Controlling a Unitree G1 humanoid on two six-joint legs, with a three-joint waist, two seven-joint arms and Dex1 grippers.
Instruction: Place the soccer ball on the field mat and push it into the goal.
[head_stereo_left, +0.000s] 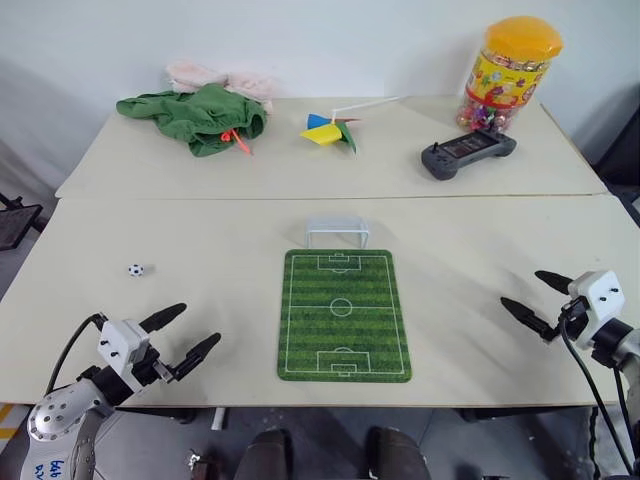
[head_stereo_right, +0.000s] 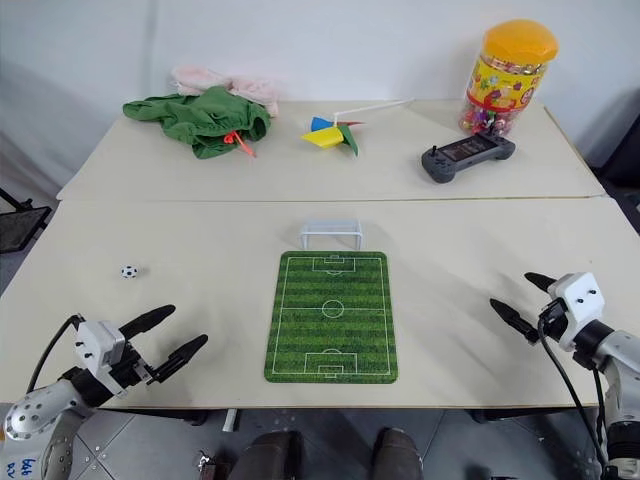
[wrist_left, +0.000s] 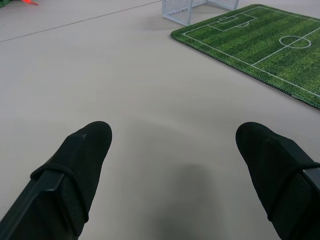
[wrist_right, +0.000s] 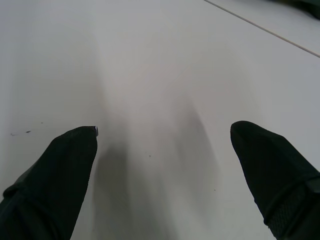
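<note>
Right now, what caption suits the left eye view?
Soccer ball lies off the field mat; goal at its far end.

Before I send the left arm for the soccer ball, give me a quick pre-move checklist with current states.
1. left gripper open and empty: ok.
2. right gripper open, empty, off to the mat's right: ok.
3. soccer ball in sight, lying alone on the table, ahead of the left gripper: ok.
4. Ball on the field mat: not ok, it sits well to the mat's left.
5. goal upright at the mat's far end, mouth facing the pitch: ok.
6. Mat surface free of obstacles: ok.
</note>
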